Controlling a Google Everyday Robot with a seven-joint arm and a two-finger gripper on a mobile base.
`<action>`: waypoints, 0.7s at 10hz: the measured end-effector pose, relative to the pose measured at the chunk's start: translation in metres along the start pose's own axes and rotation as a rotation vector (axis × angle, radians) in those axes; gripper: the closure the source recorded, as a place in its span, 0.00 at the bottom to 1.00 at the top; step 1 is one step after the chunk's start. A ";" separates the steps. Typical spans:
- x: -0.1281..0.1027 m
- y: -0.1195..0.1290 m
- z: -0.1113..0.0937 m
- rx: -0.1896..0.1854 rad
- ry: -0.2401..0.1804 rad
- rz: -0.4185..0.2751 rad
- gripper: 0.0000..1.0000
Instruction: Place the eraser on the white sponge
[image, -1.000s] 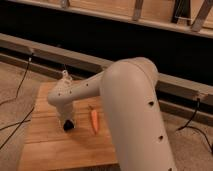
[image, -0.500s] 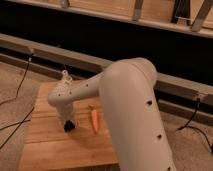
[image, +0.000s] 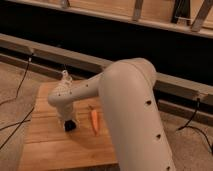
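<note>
My gripper (image: 69, 124) hangs low over the middle of the wooden table (image: 45, 145), at the end of the big white arm (image: 125, 100) that fills the right of the view. A dark shape sits at the gripper's tip, touching or just above the wood; I cannot tell whether it is the eraser. The white sponge is hidden or out of view. An orange carrot (image: 94, 120) lies on the wood just right of the gripper.
The table stands on a speckled floor with black cables (image: 20, 80) trailing at the left and right. A long metal rail (image: 75, 57) runs behind the table. My arm blocks the table's right part.
</note>
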 end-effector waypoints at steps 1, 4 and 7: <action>-0.001 0.000 -0.001 -0.001 -0.002 0.000 0.27; -0.008 0.004 -0.016 -0.014 -0.023 0.003 0.27; -0.012 -0.001 -0.047 0.016 -0.029 0.014 0.27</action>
